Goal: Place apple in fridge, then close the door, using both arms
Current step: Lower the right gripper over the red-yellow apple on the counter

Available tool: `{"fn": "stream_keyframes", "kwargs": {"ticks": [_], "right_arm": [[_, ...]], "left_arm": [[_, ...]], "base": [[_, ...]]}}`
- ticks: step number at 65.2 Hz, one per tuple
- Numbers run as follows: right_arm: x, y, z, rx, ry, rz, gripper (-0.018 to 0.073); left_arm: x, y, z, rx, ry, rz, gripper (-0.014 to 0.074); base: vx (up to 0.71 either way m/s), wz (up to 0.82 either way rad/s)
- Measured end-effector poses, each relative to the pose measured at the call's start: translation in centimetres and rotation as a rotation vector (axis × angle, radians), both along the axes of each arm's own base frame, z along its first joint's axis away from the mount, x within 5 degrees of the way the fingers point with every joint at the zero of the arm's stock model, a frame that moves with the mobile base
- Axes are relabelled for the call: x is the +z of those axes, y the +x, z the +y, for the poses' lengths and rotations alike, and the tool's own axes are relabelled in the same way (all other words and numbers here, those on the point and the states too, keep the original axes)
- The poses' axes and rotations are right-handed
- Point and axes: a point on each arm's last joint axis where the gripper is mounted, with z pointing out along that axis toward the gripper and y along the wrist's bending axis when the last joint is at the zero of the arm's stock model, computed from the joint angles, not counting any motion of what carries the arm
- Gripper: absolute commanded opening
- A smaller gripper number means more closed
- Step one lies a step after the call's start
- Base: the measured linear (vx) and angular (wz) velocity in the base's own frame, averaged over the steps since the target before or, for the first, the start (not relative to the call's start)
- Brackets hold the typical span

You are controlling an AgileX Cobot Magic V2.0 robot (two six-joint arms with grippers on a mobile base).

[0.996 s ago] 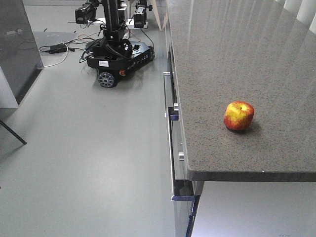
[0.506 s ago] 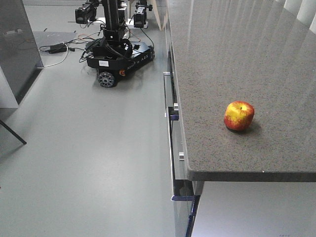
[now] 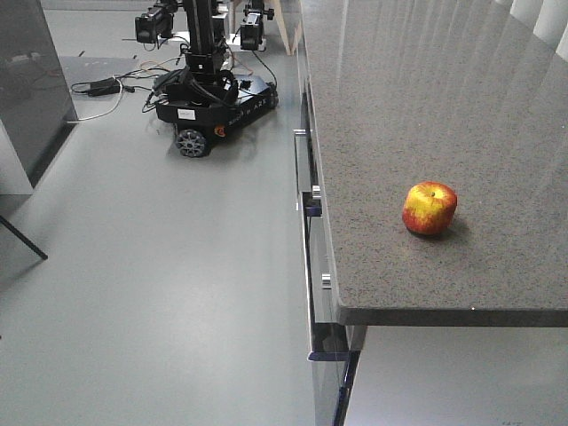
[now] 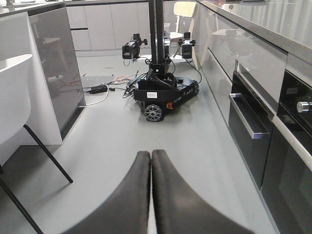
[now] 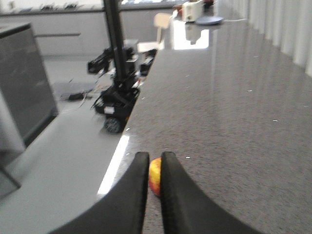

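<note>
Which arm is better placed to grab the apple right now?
Right. The right gripper faces the apple on the countertop, which shows in the narrow gap between its fingers. The left gripper, shut, faces the floor, no apple in its view.

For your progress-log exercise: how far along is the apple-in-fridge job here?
Done: nothing; the apple sits on the counter, untouched. In hand: the right gripper, barely parted, points at the apple; the left gripper is shut, empty. Left: grasp, put it in the fridge, close the door.
</note>
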Motion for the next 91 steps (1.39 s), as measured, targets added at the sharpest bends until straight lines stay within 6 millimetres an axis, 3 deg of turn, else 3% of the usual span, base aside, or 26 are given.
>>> {"fn": "stream_keyframes", "kwargs": {"ticks": [12, 16, 38, 58, 66, 78, 91], "right_arm": [[0.6, 3.2, 1.0, 0.109, 0.008, 0.035, 0.0651], [0.6, 4.0, 1.1, 0.115, -0.002, 0.033, 0.0732], [-0.5, 8.4, 1.0, 0.123, -0.064, 0.102, 0.0707], [0.4, 16.1, 1.4, 0.153, -0.062, 0.219, 0.0696], [-1.1, 19.7, 1.4, 0.157, -0.058, 0.291, 0.0689], [-5.3, 24.4, 1.5, 0.166, -0.064, 0.420, 0.0686], [-9.1, 27.4, 1.2, 0.139, -0.075, 0.483, 0.0679]], "left_arm": [[0.0, 0.0, 0.0, 0.000, 0.000, 0.000, -0.0006], [0.0, 0.0, 0.0, 0.000, 0.000, 0.000, -0.0006], [0.0, 0.0, 0.0, 0.000, 0.000, 0.000, -0.0006], [0.0, 0.0, 0.0, 0.000, 0.000, 0.000, -0.0006], [0.0, 0.0, 0.0, 0.000, 0.000, 0.000, -0.0006], [0.0, 0.0, 0.0, 0.000, 0.000, 0.000, -0.0006], [0.0, 0.0, 0.0, 0.000, 0.000, 0.000, -0.0006]], "base": [[0.00, 0.00], [0.00, 0.00], [0.00, 0.00], [0.00, 0.00], [0.00, 0.00], [0.00, 0.00], [0.00, 0.00]]}}
